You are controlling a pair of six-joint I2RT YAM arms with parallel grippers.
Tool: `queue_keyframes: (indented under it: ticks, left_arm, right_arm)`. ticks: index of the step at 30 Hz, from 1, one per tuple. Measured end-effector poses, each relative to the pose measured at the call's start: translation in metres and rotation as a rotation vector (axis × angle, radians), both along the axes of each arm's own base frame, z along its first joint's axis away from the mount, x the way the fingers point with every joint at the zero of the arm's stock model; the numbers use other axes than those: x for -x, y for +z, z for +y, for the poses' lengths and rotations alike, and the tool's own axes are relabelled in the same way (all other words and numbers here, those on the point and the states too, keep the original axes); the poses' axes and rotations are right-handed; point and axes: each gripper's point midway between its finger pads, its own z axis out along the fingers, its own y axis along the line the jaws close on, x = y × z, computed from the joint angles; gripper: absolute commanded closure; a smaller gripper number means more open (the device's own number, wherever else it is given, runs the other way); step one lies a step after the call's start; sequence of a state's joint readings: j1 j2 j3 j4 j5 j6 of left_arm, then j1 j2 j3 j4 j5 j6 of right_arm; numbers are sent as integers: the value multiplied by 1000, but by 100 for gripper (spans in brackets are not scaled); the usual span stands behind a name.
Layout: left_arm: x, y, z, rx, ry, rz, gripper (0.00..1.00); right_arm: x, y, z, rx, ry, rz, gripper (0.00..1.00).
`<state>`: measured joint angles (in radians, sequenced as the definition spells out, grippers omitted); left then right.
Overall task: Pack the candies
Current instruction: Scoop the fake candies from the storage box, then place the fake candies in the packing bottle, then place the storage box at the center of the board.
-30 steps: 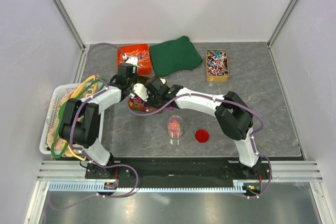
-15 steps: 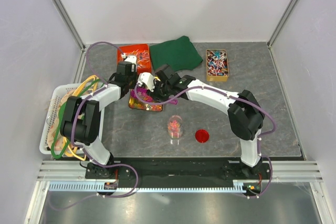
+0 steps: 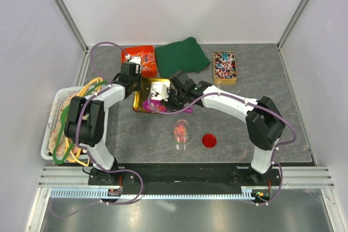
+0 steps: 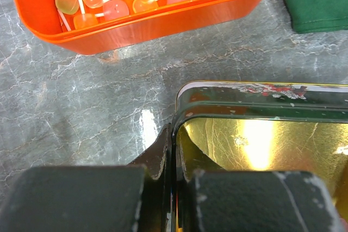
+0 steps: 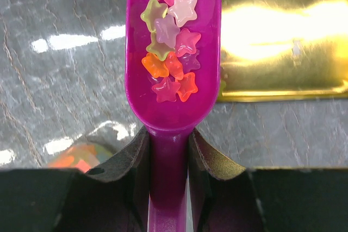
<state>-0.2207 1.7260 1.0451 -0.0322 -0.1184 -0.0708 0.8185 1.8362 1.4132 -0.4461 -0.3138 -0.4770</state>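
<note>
The candies (image 5: 169,52) are small star-shaped pieces in pink, orange and yellow-green, heaped in the bowl of a purple scoop (image 5: 174,107). My right gripper (image 5: 168,137) is shut on the scoop's handle and holds the bowl level beside a gold tin (image 5: 283,42). In the top view the right gripper (image 3: 168,99) is over the tin's (image 3: 156,87) right side, with the scoop (image 3: 156,105) pointing left. My left gripper (image 4: 175,145) is shut on the tin's (image 4: 261,145) wall. A clear jar (image 3: 181,132) holding more candies stands nearer, with its red lid (image 3: 209,140) beside it.
An orange box (image 3: 147,69) of stick sweets sits behind the left gripper (image 3: 137,82), and a green cloth (image 3: 182,57) lies to its right. A wooden box (image 3: 224,67) of twist-wrapped sweets is at the back right. A white basket (image 3: 48,139) stands off the left edge.
The right arm has drawn back to the right and the loaded scoop has come up out of the tin. The left gripper has stayed on the tin's wall.
</note>
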Motion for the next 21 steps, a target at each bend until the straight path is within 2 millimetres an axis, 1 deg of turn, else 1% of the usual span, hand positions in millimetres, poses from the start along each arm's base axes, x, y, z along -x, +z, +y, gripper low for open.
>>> queue_keyframes:
  ticks: [3, 7, 12, 15, 17, 18, 21]
  left_arm:
    - [-2, -3, 0, -2, 1, 19, 98]
    - [-5, -10, -2, 1, -9, 58, 98]
    - [-10, -22, -4, 2, -21, 118, 98]
    - [-9, -28, -2, -2, -17, 144, 98]
    - [-7, -33, 0, -5, -18, 163, 98]
    - [-6, -35, 1, -6, -18, 172, 98]
    - [-5, -43, 4, -12, -15, 202, 98]
  right_arm:
    - [-1, 4, -10, -7, -11, 2, 100]
    - [-11, 23, -22, -43, -27, -25, 100]
    - [-31, 49, -51, -80, -63, -70, 100]
    - [-35, 60, -71, -73, -61, -91, 100]
    - [-32, 66, -86, -49, -49, -101, 100]
    - [-27, 68, -93, -31, -30, -105, 100]
    - [-4, 73, -111, 39, 45, -98, 100]
